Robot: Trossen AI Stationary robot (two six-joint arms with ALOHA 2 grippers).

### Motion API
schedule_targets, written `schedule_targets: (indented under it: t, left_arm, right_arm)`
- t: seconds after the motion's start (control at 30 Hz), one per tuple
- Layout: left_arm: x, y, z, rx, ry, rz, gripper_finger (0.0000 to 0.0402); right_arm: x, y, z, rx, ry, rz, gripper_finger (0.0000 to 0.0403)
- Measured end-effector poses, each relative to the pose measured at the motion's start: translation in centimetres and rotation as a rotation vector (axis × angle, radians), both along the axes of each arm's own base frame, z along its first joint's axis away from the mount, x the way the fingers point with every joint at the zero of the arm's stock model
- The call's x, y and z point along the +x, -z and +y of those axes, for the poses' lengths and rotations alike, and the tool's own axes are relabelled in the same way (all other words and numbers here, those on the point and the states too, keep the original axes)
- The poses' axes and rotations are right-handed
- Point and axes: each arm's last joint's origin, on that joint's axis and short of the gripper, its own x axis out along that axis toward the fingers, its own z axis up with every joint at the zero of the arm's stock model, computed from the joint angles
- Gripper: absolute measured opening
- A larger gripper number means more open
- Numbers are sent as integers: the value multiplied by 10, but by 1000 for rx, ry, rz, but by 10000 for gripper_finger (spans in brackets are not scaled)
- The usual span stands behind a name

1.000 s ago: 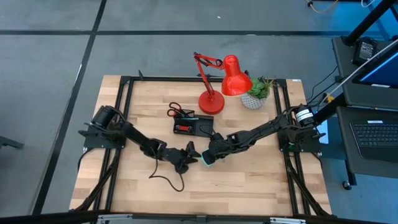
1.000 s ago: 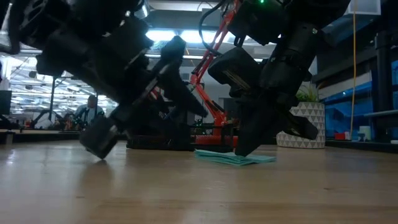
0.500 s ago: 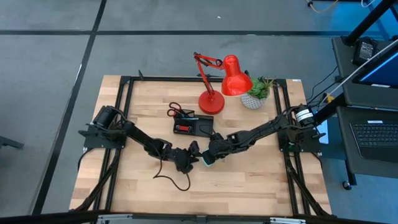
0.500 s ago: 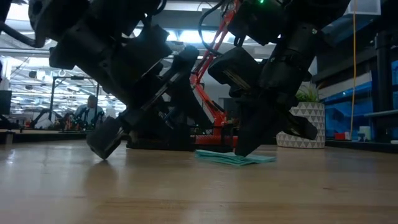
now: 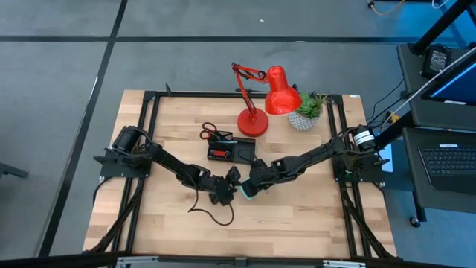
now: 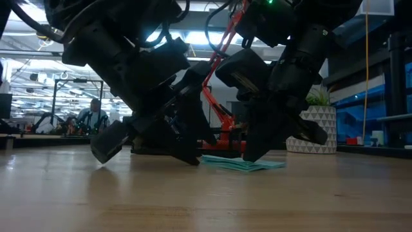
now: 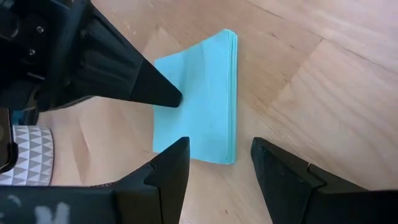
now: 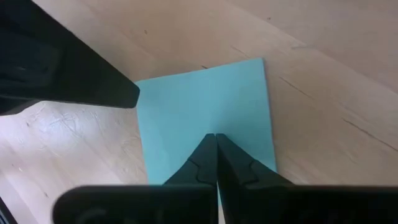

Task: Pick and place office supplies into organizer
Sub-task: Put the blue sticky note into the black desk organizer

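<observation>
The cyan sticky-note pad lies flat on the wooden table, near its middle. My right gripper is shut, with its tips down on the pad's top face. My left gripper is open and low beside the pad on its left side; one corner of the pad lies in the gap between its fingers. The black organizer sits farther back with a red item in it. Red-handled scissors stand in the organizer. My right gripper presses its shut fingertips on the pad's top face, near the middle. It comes from above, slanting in from the table's right. The pad stays flat on the table. My left gripper has one finger at the pad's edge; I cannot tell whether it touches.
A red desk lamp and a potted plant stand at the table's far side. A black cable loops on the wood below the left arm. Bare wood spreads toward the near edge.
My left gripper has moved toward the table's right and come down, until its open fingers stand at the pad's left side. The cable loop has trailed along with it. My right gripper and the pad have kept still.
</observation>
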Motion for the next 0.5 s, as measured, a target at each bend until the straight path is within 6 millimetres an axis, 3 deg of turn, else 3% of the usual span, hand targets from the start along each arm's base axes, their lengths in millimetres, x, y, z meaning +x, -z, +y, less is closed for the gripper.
schedule_targets:
  t: [0.5]
  left_arm:
    - [2, 4, 0, -42, -48, -21, 174]
  right_arm:
    - [6, -3, 2, 19, -24, -73, 2]
